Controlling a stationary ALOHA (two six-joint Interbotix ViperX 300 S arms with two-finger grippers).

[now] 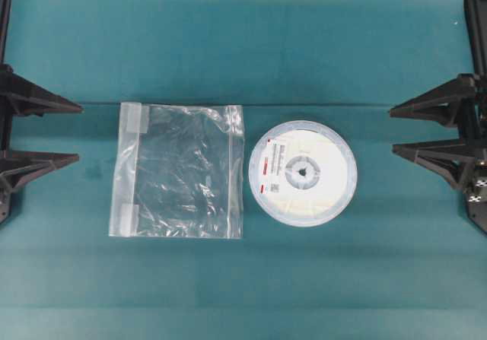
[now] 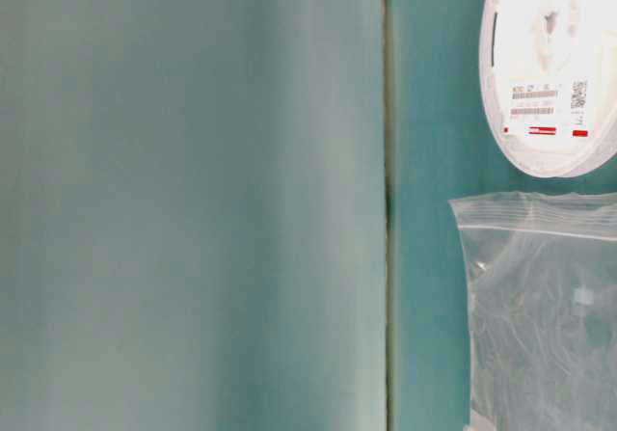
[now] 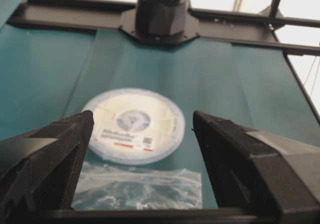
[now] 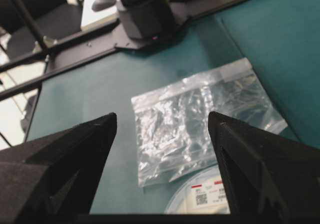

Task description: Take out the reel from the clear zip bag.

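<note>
The reel is laid flat on the teal table, outside the bag and just to its right in the overhead view, with a narrow gap between them. Its label is turned up, with the red mark towards the bag. The bag is spread flat and crinkled, its zip strip set along the edge nearest the reel and its two white tabs at the far edge. The left gripper is parked at the left edge of the table, well apart from the bag, its jaws spread wide with nothing between them. The right gripper is parked at the right edge, equally wide open and likewise empty.
</note>
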